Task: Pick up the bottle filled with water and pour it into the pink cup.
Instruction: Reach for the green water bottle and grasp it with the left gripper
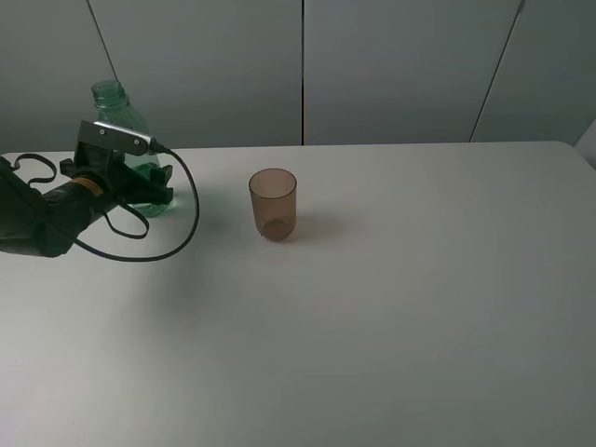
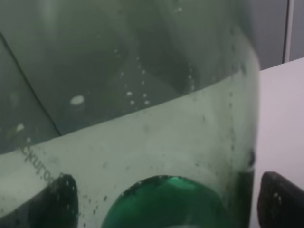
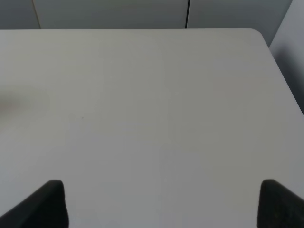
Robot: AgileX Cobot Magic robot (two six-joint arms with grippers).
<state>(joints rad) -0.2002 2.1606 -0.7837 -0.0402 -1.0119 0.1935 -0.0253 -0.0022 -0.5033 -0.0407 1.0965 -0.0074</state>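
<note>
1. Now you are at the grasp step. Your left tool [image 1: 140, 186] stands wide, with one finger on each side of the bottle [image 1: 116, 107], low on its body.
2. The bottle stands upright on the desk [image 1: 391, 307], right between the fingers. The wrist view shows a strip of desk between one finger and the bottle wall, so I judge nothing is clamped yet.
3. Next, close evenly on the body, firm enough to lift the water without crushing the plastic. I see no cap, so keep it upright.
4. The pink cup [image 1: 273, 203] stands well off to the tool's right. Carry the bottle across, then tilt its neck over the rim.
5. Your right tool [image 3: 159, 204] hangs wide over bare desk, holding nothing.
</note>
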